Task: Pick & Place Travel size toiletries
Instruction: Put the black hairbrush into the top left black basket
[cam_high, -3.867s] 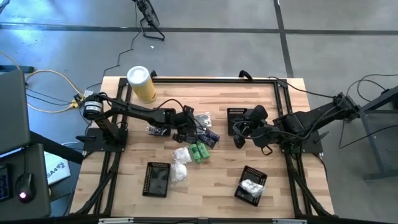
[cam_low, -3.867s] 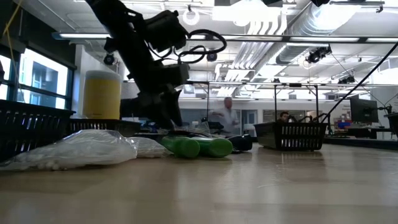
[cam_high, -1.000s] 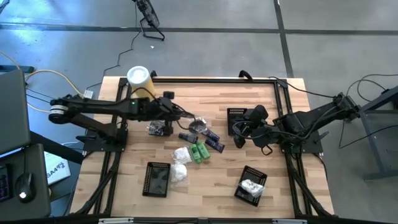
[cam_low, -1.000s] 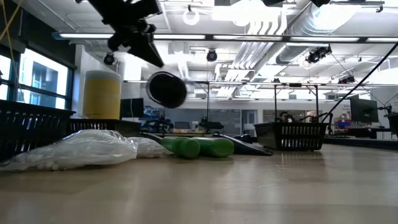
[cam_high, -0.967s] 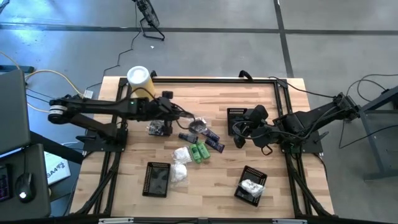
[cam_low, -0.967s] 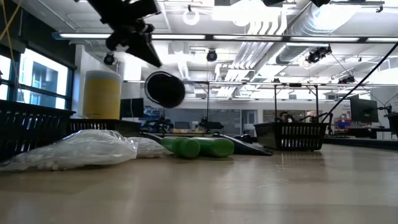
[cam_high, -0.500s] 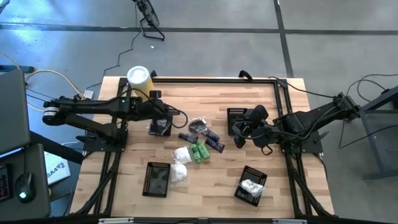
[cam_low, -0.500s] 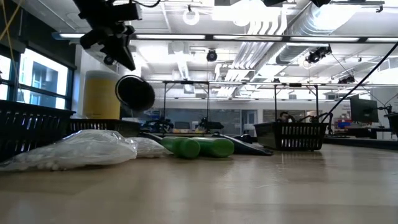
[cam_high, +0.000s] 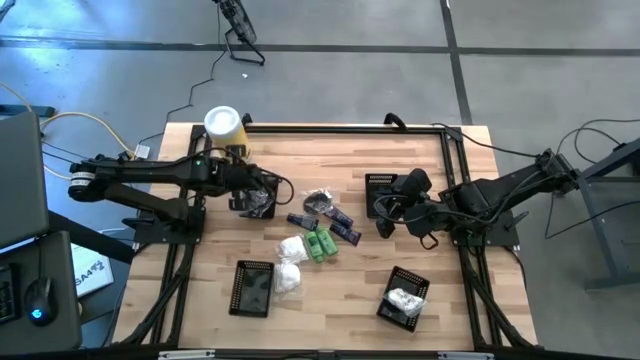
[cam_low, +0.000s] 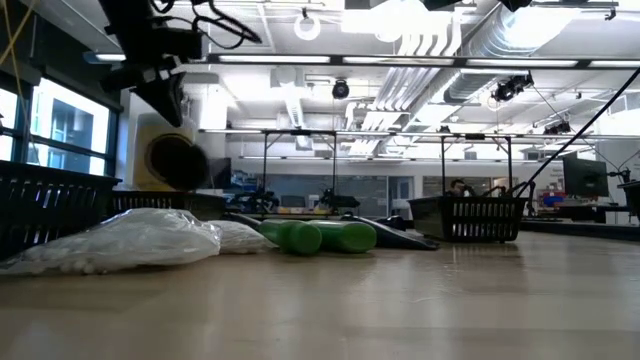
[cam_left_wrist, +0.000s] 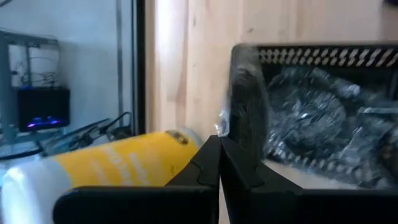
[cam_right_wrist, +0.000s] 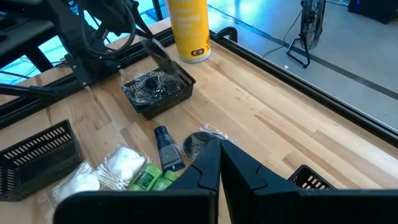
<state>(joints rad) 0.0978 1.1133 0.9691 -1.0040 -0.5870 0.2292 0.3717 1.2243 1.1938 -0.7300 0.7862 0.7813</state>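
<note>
My left gripper (cam_high: 258, 195) hangs over a black mesh basket (cam_high: 256, 208) at the table's left, shut on a dark silvery-clear packet (cam_low: 180, 160). The basket (cam_left_wrist: 323, 55) holds more such packets (cam_left_wrist: 323, 118). Mid-table lie another silvery packet (cam_high: 320, 200), dark blue tubes (cam_high: 300, 220), two green bottles (cam_high: 320, 245) on their sides and white packets (cam_high: 292, 248). My right gripper (cam_high: 383, 228) waits shut above the table's right half, holding nothing. My left gripper pinches the packet's upper edge (cam_left_wrist: 229, 127) between its two fingertips, slanting down from the table's left side. The packet hangs below the fingers (cam_low: 165, 95), lifted clear, just above the basket.
A tall yellow canister (cam_high: 225, 133) with a white lid stands at the far left corner, close behind the basket. Other black baskets sit near the front left (cam_high: 252, 288), near the front right with a white packet (cam_high: 403, 297), and under my right arm (cam_high: 380, 185).
My left gripper has carried the packet toward the table's left edge, from above the pile of toiletries to over the left basket, tipping its fingers away from straight down. The packet hangs higher than before. My right arm has kept still.
</note>
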